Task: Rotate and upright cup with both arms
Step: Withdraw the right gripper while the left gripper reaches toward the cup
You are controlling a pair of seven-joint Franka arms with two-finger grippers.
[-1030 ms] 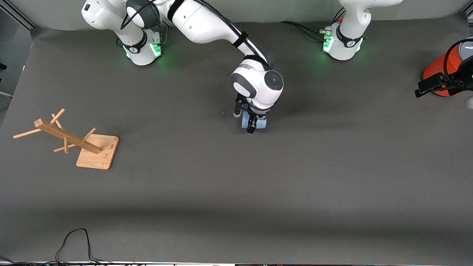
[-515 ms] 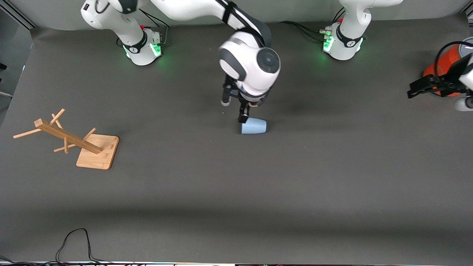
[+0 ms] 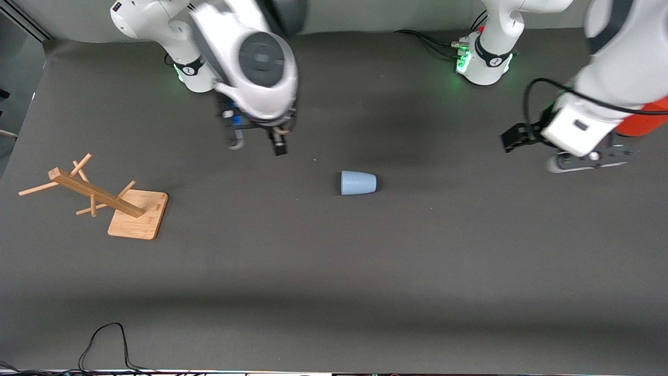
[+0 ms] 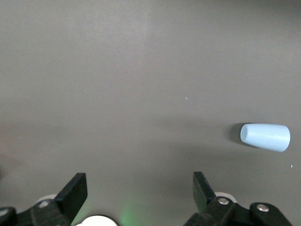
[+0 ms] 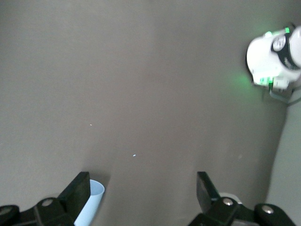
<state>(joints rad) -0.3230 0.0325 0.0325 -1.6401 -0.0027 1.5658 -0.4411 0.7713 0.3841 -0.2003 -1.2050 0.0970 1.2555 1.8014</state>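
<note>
On dark grey table mat [image 3: 417, 271]: pale-blue cup [image 3: 358, 183] on side, untouched; wooden mug tree [image 3: 99, 198] upright toward right arm's end; orange cylinder [image 3: 647, 122] partly hidden by left arm. Right gripper [image 3: 255, 145] and left gripper [image 4: 137, 188] aloft, fingers spread, empty.

cup [image 3: 358, 183] on its side mid-table, wooden rack [image 3: 99, 198] toward the right arm's end, well apart

Dark grey matte table top [image 3: 334, 271] filling pretty much everything, lit from overhead.

Toward the right arm's end there's a wooden peg rack [image 3: 99, 196] on a square base, standing upright. A black cable [image 3: 104, 344] loops along the edge nearest the front camera. An orange cylinder [image 3: 644, 122] peeks out at the left arm's end. A pale grey wall [image 3: 365, 15] runs along the top, and soft shadows fall across the mat.
</note>
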